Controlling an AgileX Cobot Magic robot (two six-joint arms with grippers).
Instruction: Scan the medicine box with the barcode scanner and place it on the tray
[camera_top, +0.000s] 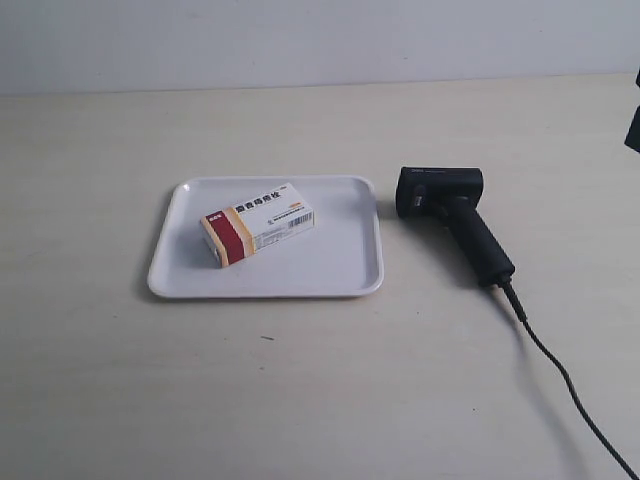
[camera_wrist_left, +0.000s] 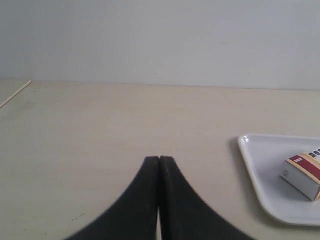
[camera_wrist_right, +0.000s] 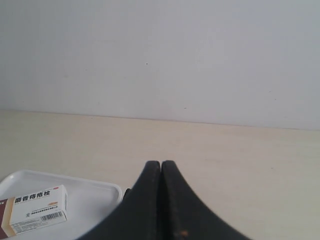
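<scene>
The medicine box (camera_top: 258, 222) lies flat on the white tray (camera_top: 340, 260), toward its left half, barcode side facing the camera. It also shows in the left wrist view as the medicine box (camera_wrist_left: 304, 174) on the tray (camera_wrist_left: 260, 165), and in the right wrist view as the medicine box (camera_wrist_right: 35, 210) on the tray (camera_wrist_right: 95, 195). The black barcode scanner (camera_top: 455, 220) lies on the table just right of the tray, cable (camera_top: 570, 385) trailing to the front right. My left gripper (camera_wrist_left: 159, 159) is shut and holds nothing. My right gripper (camera_wrist_right: 161, 162) is shut and holds nothing too.
A light wooden table (camera_top: 300, 380) carries everything, with a pale wall behind it. A dark piece of an arm (camera_top: 633, 115) shows at the exterior view's right edge. A thin light strip (camera_wrist_left: 15, 95) lies far off on the table in the left wrist view.
</scene>
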